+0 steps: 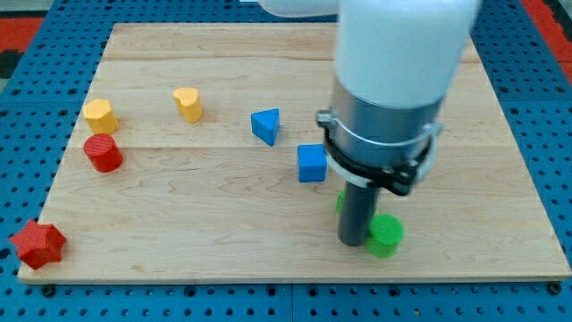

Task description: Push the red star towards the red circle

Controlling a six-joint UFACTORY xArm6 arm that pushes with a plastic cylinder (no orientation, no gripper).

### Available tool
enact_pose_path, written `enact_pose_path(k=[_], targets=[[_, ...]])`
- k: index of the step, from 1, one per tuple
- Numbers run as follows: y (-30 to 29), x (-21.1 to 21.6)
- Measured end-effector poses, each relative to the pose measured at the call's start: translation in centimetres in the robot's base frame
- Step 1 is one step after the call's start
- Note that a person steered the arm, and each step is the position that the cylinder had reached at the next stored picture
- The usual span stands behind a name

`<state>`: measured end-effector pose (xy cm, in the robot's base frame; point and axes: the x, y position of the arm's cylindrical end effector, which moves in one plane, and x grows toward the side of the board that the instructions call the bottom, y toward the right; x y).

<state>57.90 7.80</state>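
- Counting blocks on the wooden worktop [223, 206]: two red, two yellow, two blue, two green.
- Red star [37, 243] sits at the bottom-left corner, just by both edges; red circle [103, 153] above it near the left edge, apart.
- Yellow hexagon [99, 115] just above the circle; yellow heart [188, 104] toward the top.
- Blue triangle [265, 125], blue cube [312, 163] mid-board.
- My tip [352, 241] touches the green circle [385, 235], bottom right; second green block [340, 200] mostly hidden.
- No pincer fitted: rod only.
- Bare wood between star and tip.
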Motion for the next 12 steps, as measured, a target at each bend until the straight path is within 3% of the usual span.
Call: enact_pose_path(k=[1,3,5,6,9,11,12], targets=[[0.7,2.3],[-8.7,0.5],[-17.0,-12.3],[-18.5,-14.4],[-22.8,-14.3],[-30.0,-10.3],[-30.6,-10.1]])
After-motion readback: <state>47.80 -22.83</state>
